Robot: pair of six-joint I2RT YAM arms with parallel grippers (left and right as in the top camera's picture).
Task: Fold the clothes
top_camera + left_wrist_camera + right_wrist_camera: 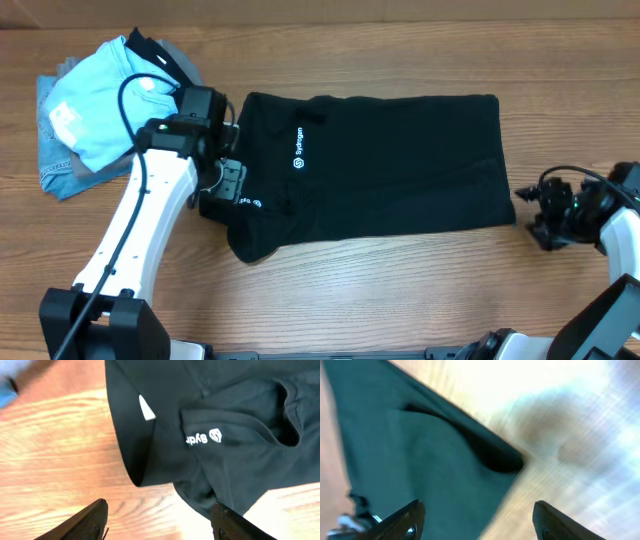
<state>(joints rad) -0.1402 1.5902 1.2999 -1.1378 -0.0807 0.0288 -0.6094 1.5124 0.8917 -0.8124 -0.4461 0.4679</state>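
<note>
Since the black shirt [390, 165] lies spread across the middle of the table [400, 300], collar toward the left edge, one arm stands at each end. The left gripper [228, 183] hovers by the sleeve, fingers spread and empty, probably to pinch that end. The right gripper [527, 212], likewise parted and holding nothing, sits just off the hem. Spare clothes [90, 120] fill the far left corner.
</note>
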